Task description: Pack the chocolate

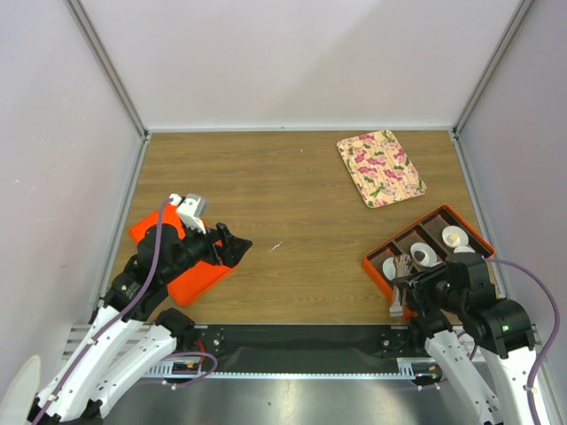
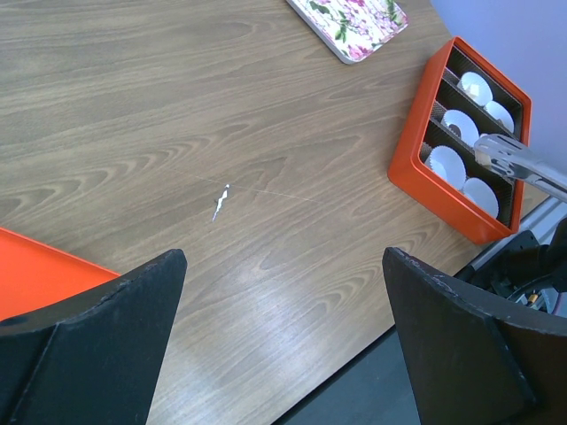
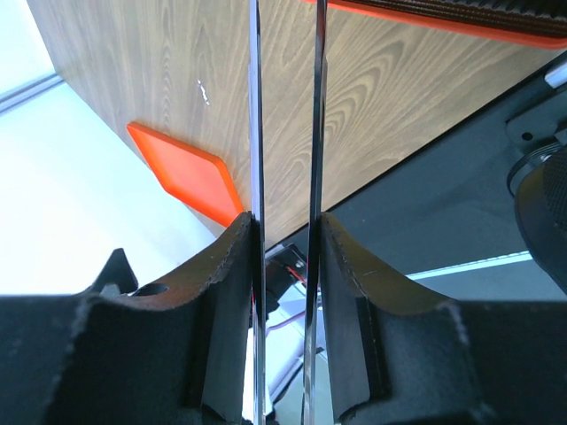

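Observation:
An orange divided box [image 1: 376, 271] sits at the near right and holds several white paper cups [image 1: 454, 235]. Small chocolate pieces [image 1: 416, 258] show in two of the cups, one dark and one pale yellow. My right gripper [image 1: 423, 285] is shut on metal tongs [image 1: 399, 288], whose two thin blades [image 3: 255, 133] run up between its fingers [image 3: 232, 266] and point at the box's near left end [image 2: 425, 177]. My left gripper [image 1: 235, 246] hangs open and holds nothing, over the right edge of a flat orange lid [image 1: 190, 279].
A floral rectangular tray [image 1: 381, 166] lies at the back right. A small white scrap [image 1: 276, 246] is on the wood mid-table. White walls with metal posts close the table on three sides. The table's front edge runs under both arms.

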Controlling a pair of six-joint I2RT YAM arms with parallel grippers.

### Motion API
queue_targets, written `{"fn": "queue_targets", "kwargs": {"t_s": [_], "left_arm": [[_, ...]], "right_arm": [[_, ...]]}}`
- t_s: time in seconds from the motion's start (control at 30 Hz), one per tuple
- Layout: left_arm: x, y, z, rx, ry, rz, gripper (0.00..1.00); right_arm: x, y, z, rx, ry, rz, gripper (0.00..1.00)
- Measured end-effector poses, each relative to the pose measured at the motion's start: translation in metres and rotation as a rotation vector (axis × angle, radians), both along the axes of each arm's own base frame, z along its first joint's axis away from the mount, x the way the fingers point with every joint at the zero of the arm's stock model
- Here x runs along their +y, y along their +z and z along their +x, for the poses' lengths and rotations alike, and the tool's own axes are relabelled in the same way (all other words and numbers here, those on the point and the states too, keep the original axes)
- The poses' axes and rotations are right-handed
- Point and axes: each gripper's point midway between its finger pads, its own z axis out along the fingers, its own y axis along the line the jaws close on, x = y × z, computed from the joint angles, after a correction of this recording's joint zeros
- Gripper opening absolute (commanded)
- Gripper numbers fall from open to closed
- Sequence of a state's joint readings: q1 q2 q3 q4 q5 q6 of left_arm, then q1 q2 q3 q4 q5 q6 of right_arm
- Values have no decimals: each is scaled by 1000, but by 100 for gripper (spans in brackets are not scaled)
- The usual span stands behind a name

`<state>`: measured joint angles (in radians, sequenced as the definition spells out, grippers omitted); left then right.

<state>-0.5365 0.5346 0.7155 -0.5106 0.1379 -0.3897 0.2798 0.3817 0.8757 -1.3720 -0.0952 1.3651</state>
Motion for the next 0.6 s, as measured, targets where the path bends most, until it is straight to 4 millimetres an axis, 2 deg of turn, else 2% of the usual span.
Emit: {"fn": "queue_targets", "kwargs": {"t_s": [0.4, 0.6], "left_arm": [[1, 1, 0, -5, 4, 1, 100], [4, 4, 0, -21, 19, -2, 100]], "right_arm": [[-2, -8, 10, 87, -49, -23, 23], [-3, -3, 17, 100, -66, -37, 24]]}}
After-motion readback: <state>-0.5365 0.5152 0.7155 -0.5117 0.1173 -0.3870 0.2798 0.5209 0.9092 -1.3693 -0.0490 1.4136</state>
